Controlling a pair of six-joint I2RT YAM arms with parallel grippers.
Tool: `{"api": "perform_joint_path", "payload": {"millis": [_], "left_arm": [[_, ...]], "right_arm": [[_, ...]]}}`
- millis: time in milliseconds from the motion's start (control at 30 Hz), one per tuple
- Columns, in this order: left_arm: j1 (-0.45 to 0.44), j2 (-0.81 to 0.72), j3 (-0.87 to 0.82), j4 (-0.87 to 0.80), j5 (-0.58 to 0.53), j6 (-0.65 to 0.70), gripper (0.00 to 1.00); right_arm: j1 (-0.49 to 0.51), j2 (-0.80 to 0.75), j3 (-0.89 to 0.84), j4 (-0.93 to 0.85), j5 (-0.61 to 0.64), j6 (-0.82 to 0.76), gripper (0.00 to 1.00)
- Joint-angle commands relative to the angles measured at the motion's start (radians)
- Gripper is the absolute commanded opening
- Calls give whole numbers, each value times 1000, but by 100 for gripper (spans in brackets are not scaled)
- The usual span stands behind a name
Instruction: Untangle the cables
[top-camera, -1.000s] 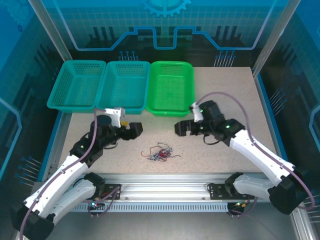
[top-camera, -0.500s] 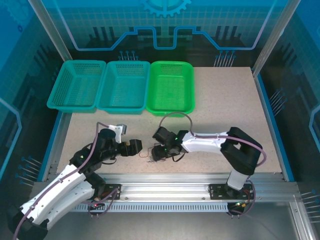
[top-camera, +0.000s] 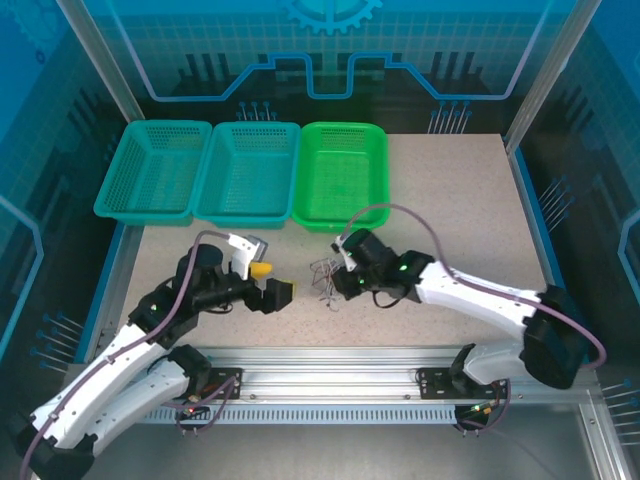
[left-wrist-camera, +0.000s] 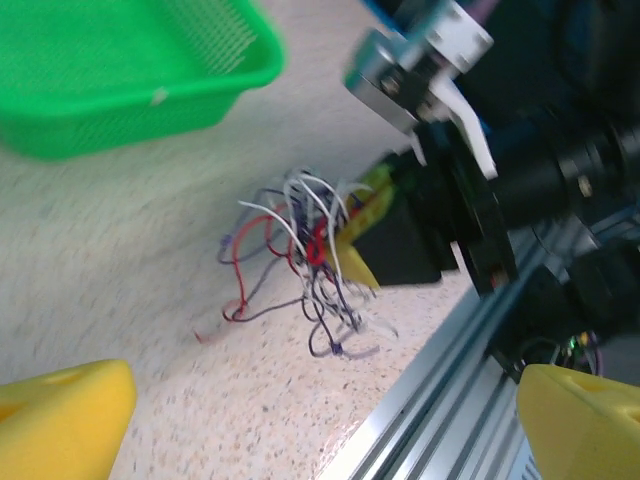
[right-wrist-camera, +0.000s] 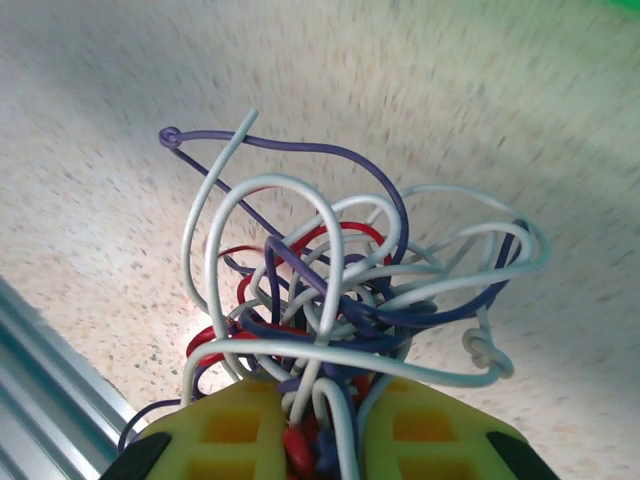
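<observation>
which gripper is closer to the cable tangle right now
Right. The right gripper is clamped on the cables, which bunch between its fingers. The left gripper is open, off to their left, not touching.

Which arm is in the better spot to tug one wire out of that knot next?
The left, probably. The right gripper is shut on the cables, anchoring the bundle. The left gripper is open, empty and faces the tangle, free to pick a loose strand.
</observation>
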Motion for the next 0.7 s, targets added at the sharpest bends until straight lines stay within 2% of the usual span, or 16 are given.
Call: {"api": "perform_joint_path", "payload": {"millis": [0, 133, 300, 467, 533, 567, 600, 667], "left_arm": [[-37, 51, 71, -18, 105, 242, 97], [-47, 103, 64, 7, 119, 322, 87], [-63, 167, 10, 167, 124, 270, 81], [-80, 200, -62, 399, 200, 191, 72], [-86, 220, -71, 441, 217, 175, 69], [-87, 233, -70, 441, 209, 174, 62], [-88, 242, -68, 439, 192, 172, 51], [-89, 257, -64, 425, 141, 164, 21]], "right_arm": [[-49, -82, 48, -114, -132, -157, 5], [-80, -166, 91, -164, -204, -172, 6], [-82, -220, 113, -160, -265, -143, 7], [-80, -215, 120, -145, -335, -126, 5], [-81, -209, 122, -144, -340, -121, 4], [-79, -206, 122, -142, -340, -118, 2], [-81, -203, 121, -142, -341, -117, 1], [-80, -198, 118, -136, -346, -112, 0]]}}
